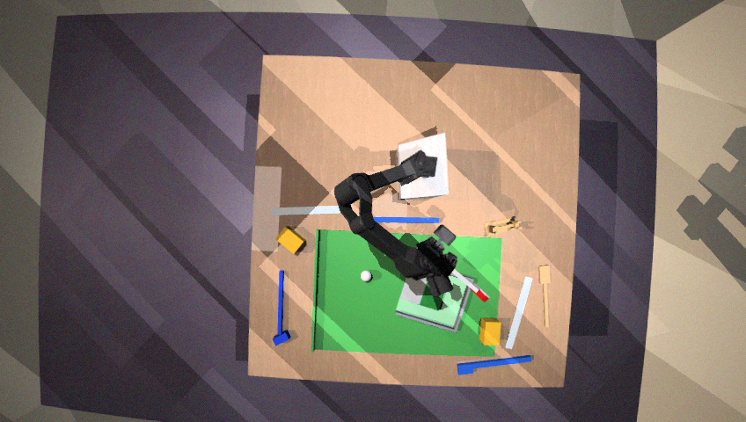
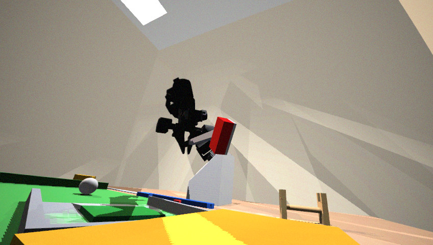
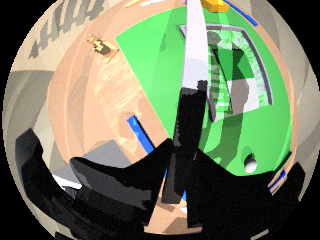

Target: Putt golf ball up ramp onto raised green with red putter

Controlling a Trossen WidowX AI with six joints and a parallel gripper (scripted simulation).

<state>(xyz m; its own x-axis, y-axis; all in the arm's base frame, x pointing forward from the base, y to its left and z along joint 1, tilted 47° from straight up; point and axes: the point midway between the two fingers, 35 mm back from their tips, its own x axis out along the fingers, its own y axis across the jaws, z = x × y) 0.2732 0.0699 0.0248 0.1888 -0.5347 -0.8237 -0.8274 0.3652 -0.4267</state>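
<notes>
Top view: the claw grips the putter by its black handle end, above the raised green; the ball lies well apart on the mat.

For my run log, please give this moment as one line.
phase: carrying | hand: shut on red putter | putter: lifted above raised green | golf ball: on turf, untouched

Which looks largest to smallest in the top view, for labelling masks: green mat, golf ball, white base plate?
1. green mat
2. white base plate, partly hidden by the arm
3. golf ball, clearly smallest
</notes>
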